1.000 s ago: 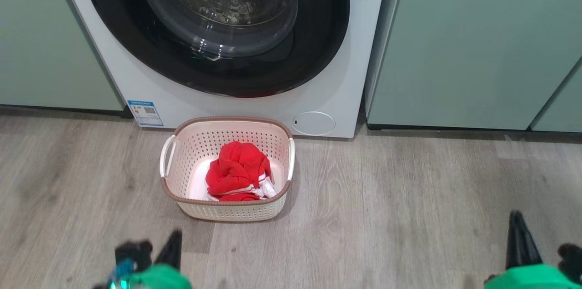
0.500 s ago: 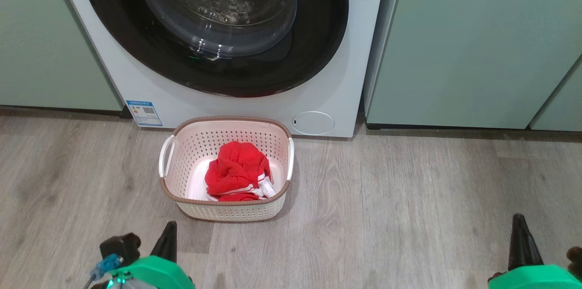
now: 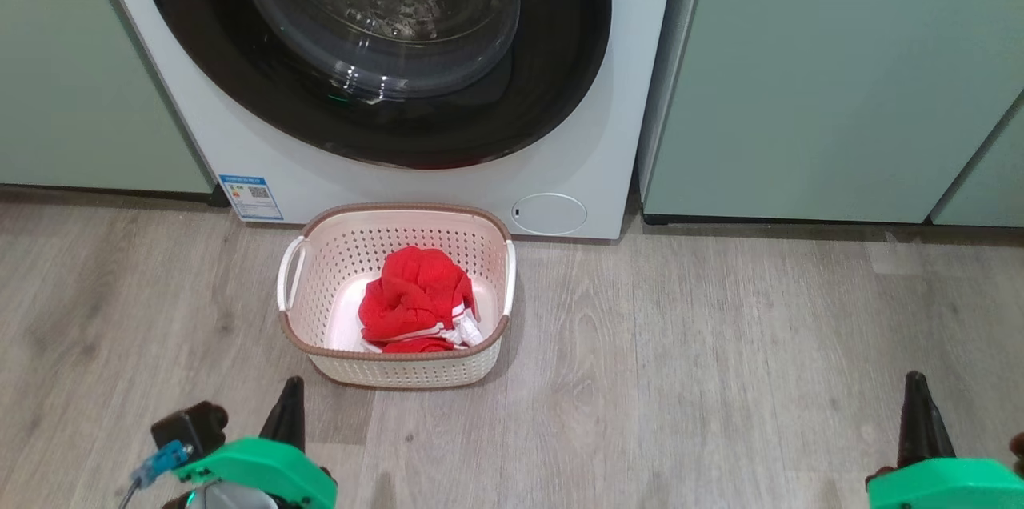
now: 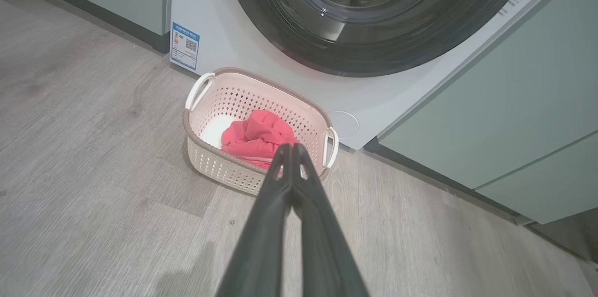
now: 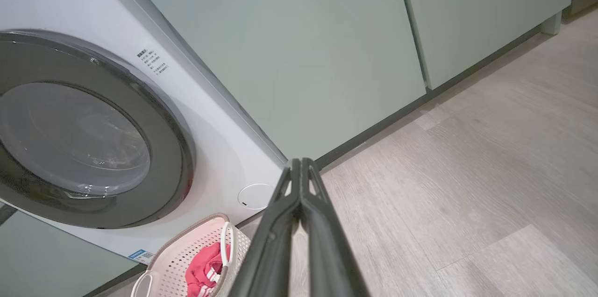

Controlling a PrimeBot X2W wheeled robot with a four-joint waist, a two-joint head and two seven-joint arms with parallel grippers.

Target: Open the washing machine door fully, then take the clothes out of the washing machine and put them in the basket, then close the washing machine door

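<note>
Large white front-loading washing machine (image 3: 616, 133) stands between pale green cabinets (image 3: 800, 77), filling the top of the head view. Its round door (image 3: 560, 93), glossy black rim around clear bulged glass, looks flush with the front panel in the right wrist view, so it is judged closed. Small cream perforated plastic basket (image 3: 400, 371) with a brown rim sits on the grey wood-look floor (image 3: 720, 373) just in front of the machine, long axis running left-right, parallel to the washer front. Bright red clothes (image 3: 412, 297) with white stripes lie bunched inside the basket, right of its middle.

Left gripper (image 3: 290, 393) hangs low at lower left, its 2 dark fingers pressed together, holding nothing. Right gripper (image 3: 914, 385) at lower right is the same: fingers together, empty.

Key relation: basket and door both lie ahead of and above the grippers in the head view. The left gripper is clearly nearer, just short of the basket's near-left corner; the right is well apart. All 3 task steps look done, so the likely next move is only parking the arms.
</note>
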